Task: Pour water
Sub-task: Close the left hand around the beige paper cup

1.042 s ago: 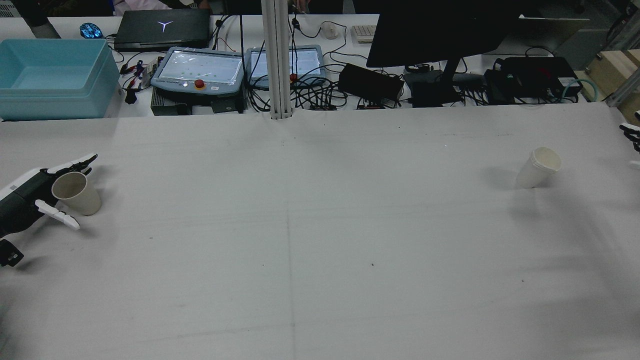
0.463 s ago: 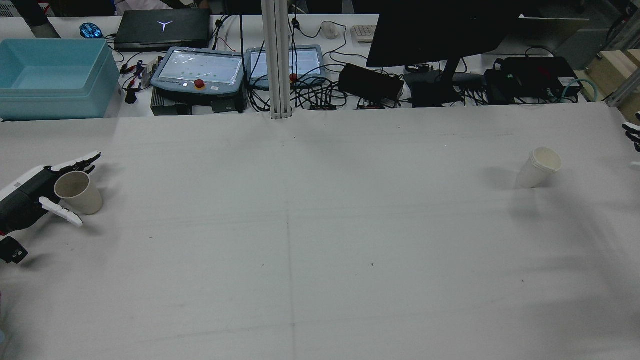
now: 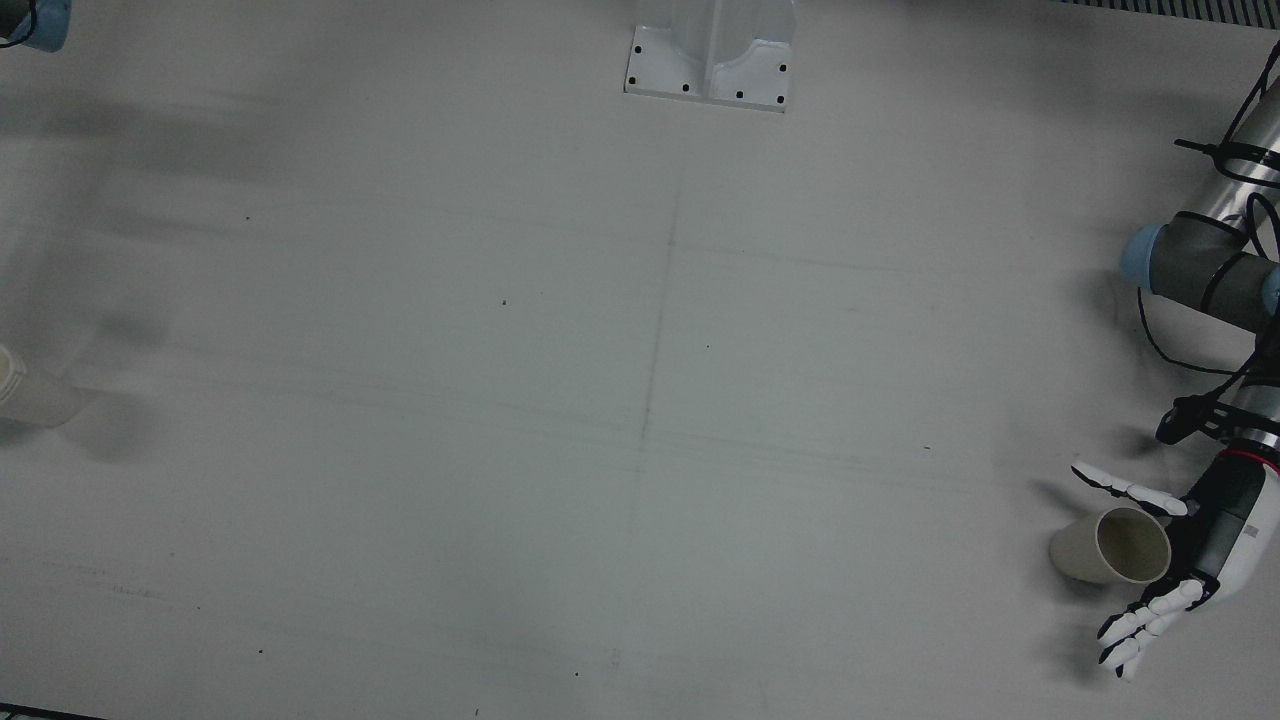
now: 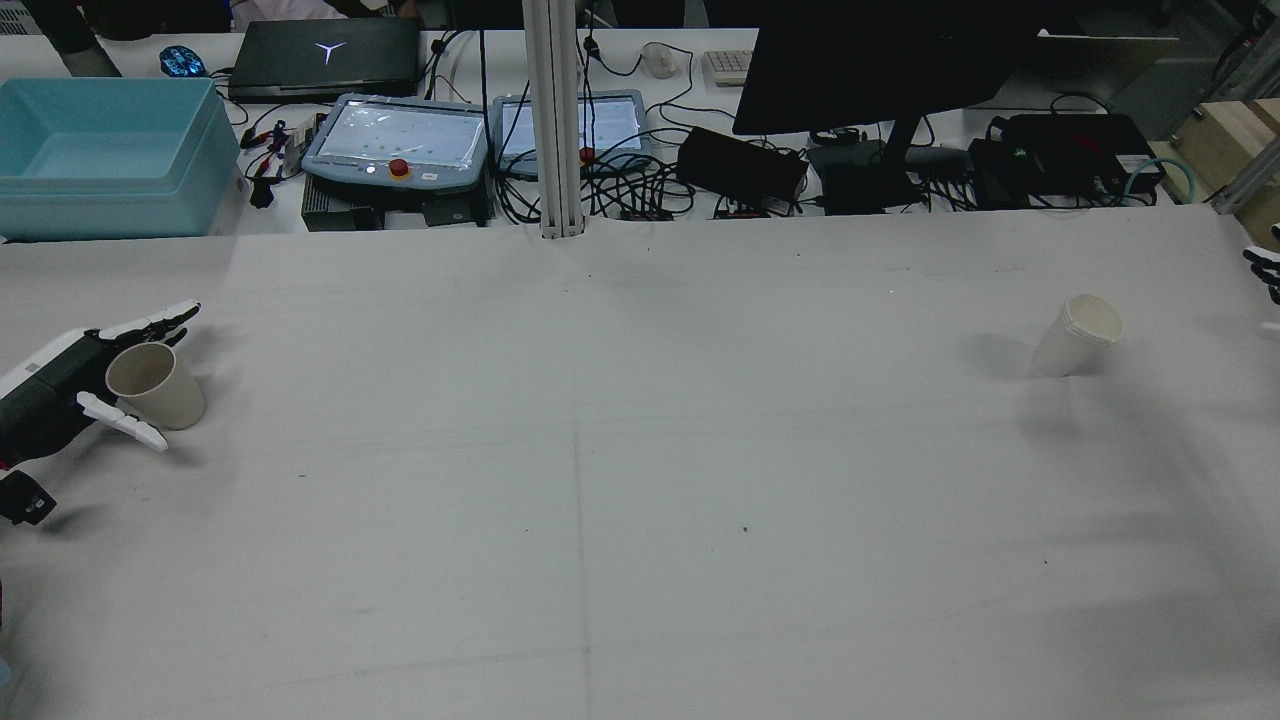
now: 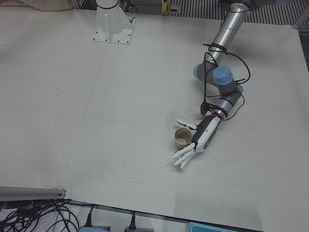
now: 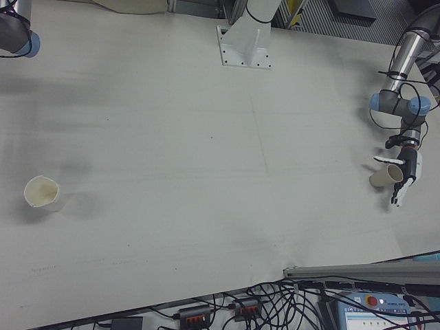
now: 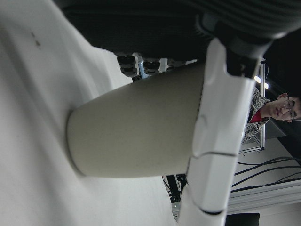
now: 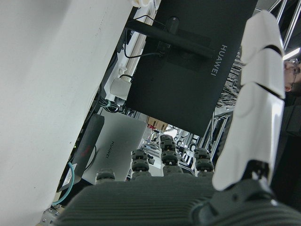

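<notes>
A beige paper cup (image 4: 155,385) stands on the white table at the far left of the rear view. My left hand (image 4: 55,395) is open around it, fingers behind it and thumb in front, spread straight. The cup also shows in the front view (image 3: 1110,546), the left-front view (image 5: 182,137) and the right-front view (image 6: 386,176), and it fills the left hand view (image 7: 136,127). A white paper cup (image 4: 1077,335) stands alone at the right, also in the right-front view (image 6: 43,193). My right hand (image 4: 1262,272) is open at the right edge, well clear of the white cup.
A blue bin (image 4: 105,155), teach pendants (image 4: 395,140), cables and a black monitor (image 4: 880,60) stand beyond the table's far edge. A white post (image 4: 555,120) rises at the far middle. Wide bare table (image 4: 640,480) lies between the cups.
My left hand has shifted slightly toward the far side, with its thumb nearer the beige cup. The cups and the right hand have hardly moved.
</notes>
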